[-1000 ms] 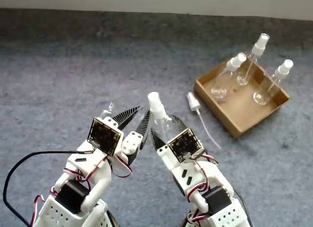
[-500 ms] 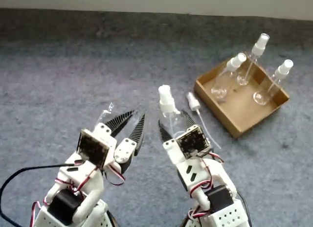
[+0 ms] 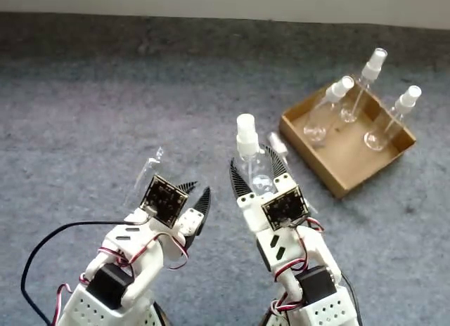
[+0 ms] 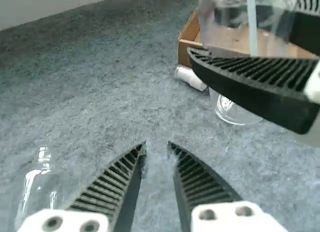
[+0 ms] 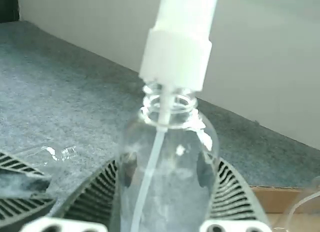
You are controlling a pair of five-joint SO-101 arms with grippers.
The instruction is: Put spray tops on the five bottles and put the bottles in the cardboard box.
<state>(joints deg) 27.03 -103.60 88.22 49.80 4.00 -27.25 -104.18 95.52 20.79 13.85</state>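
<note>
My right gripper (image 3: 253,164) is shut on an upright clear bottle (image 3: 257,170) with a white spray top (image 3: 246,135). In the right wrist view the spray top (image 5: 179,39) has its collar just above the threads of the bottle (image 5: 165,162). My left gripper (image 3: 196,198) hangs to the left and nearer the arm bases, open a little, with nothing between its fingers (image 4: 125,177). An uncapped clear bottle (image 3: 146,170) lies on the carpet left of it. A loose spray top (image 3: 279,145) lies by the cardboard box (image 3: 336,173), which holds three capped bottles (image 3: 323,112).
Grey carpet covers the table, with a pale wall along the far edge. The box (image 4: 189,36) stands at the right. A black cable (image 3: 49,238) loops by the left arm's base. Open carpet stretches across the far left and centre.
My right gripper has carried the capped bottle rightward toward the box. My left gripper has drawn back from the bottle toward its base, and its fingers have come lower.
</note>
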